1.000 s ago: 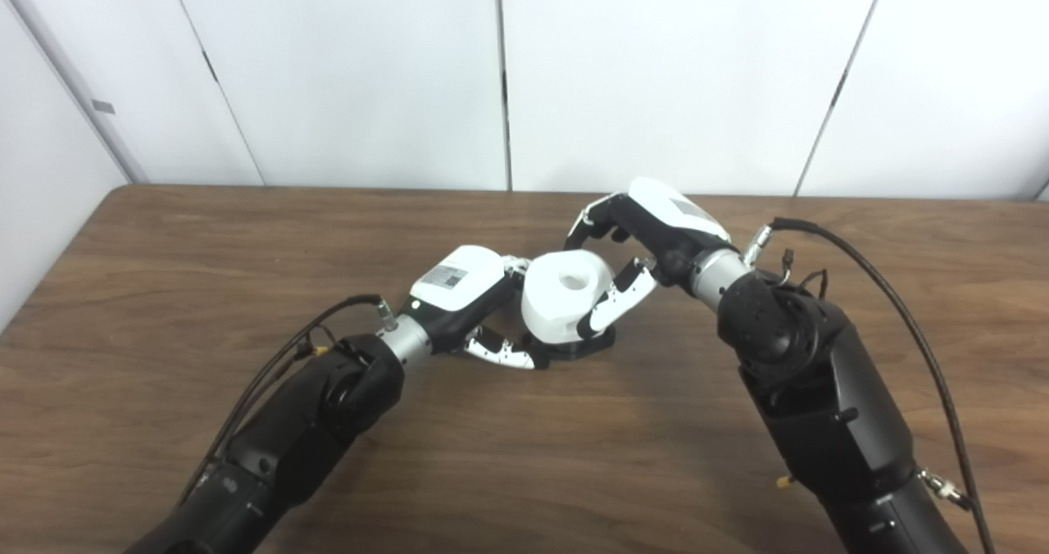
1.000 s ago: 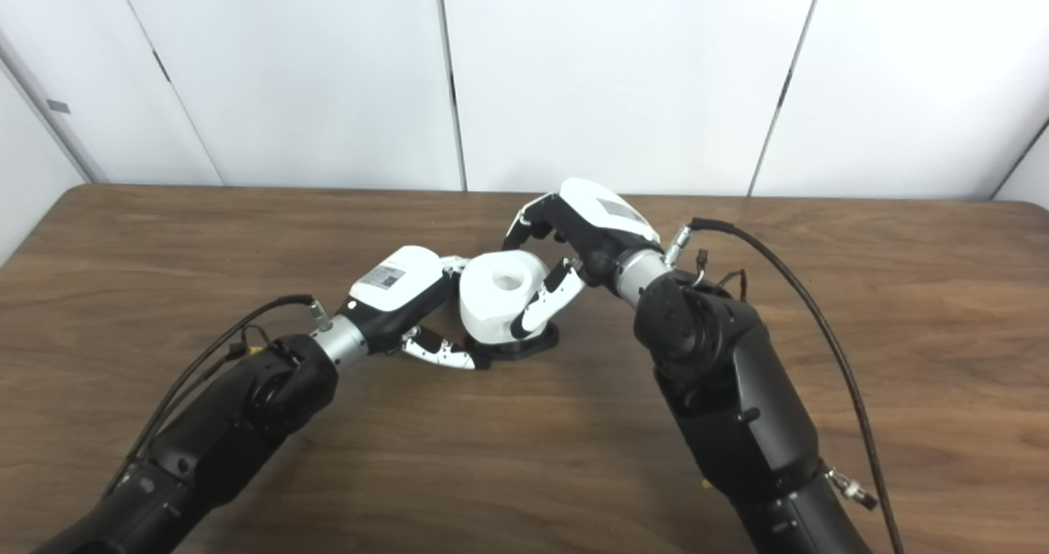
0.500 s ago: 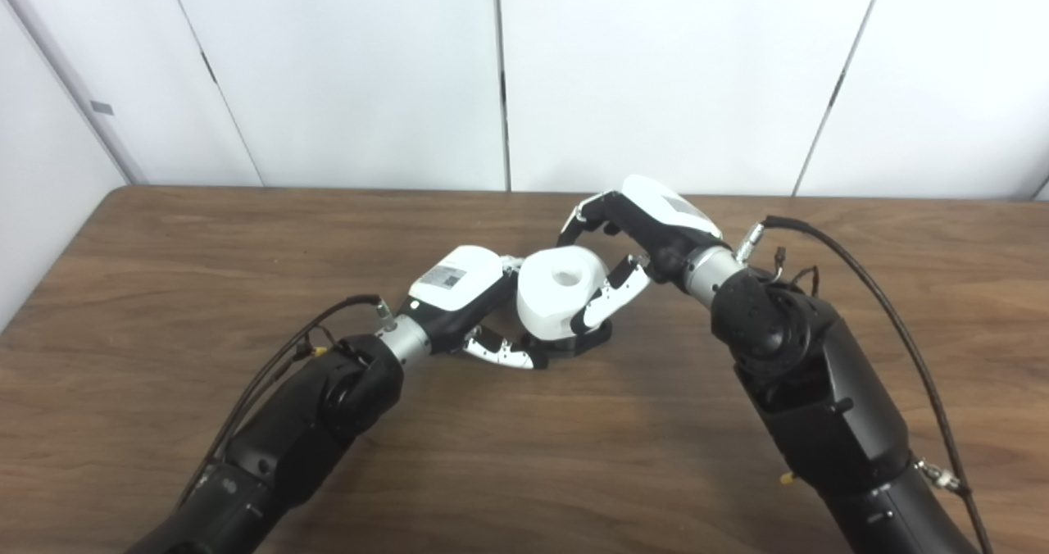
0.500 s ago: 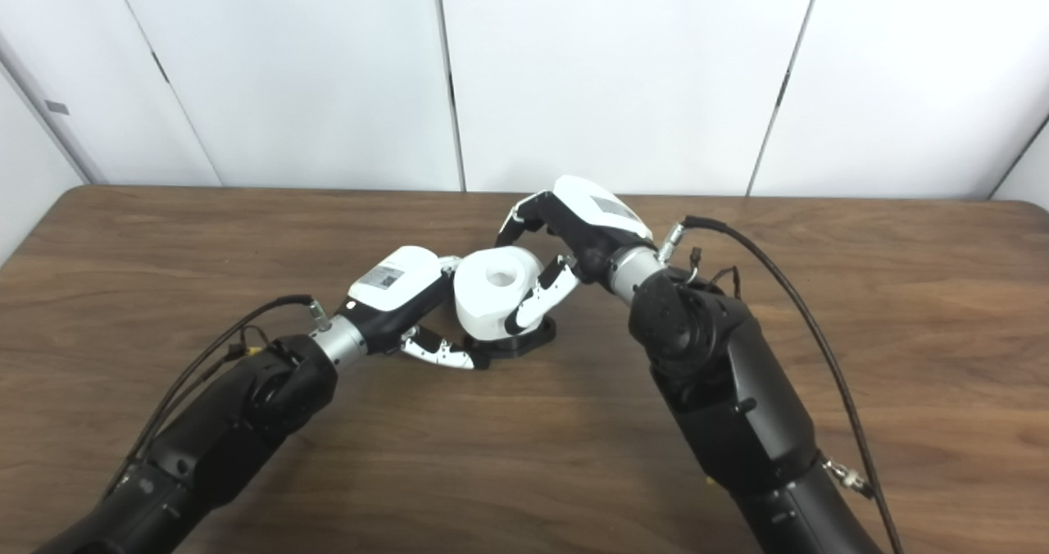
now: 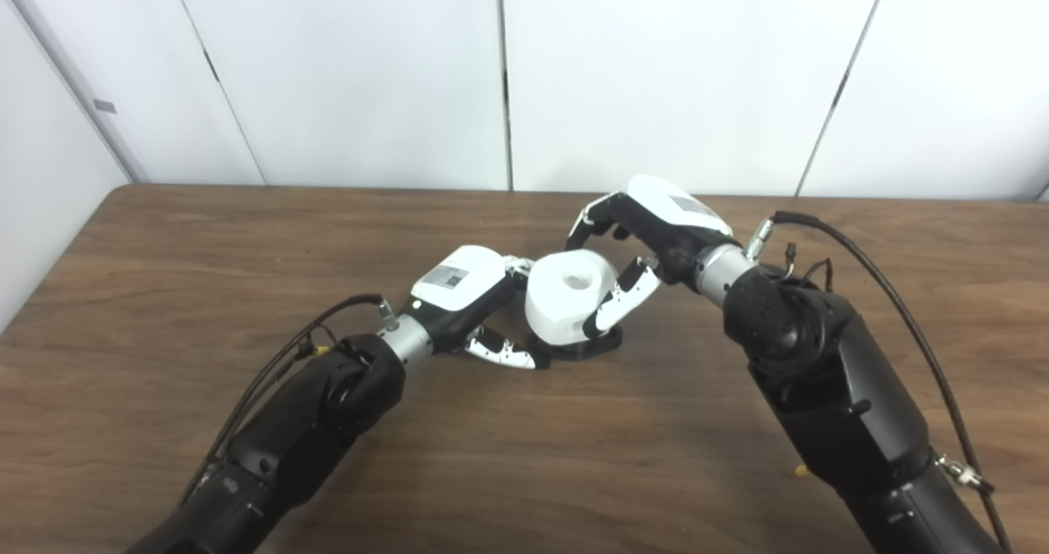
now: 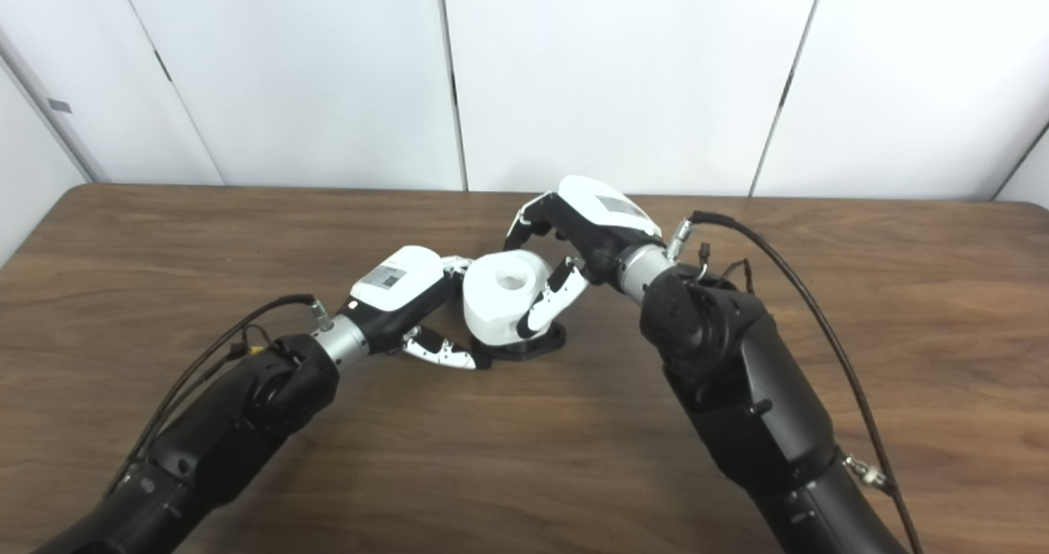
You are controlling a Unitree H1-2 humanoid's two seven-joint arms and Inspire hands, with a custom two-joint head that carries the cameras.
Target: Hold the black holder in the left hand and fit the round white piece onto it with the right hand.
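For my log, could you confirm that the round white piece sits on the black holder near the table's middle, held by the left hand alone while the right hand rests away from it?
Not quite: the right hand is not away. In the left eye view it wraps the round white piece too, opposite the left hand. The rest stands: the piece sits on the black holder near the middle of the table.

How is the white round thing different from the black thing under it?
The round white piece is white, tall and chunky with a hole on top; the black holder is black, low and mostly hidden beneath it. The right hand wraps the piece; the left hand is at the holder. Both rest together on the table.
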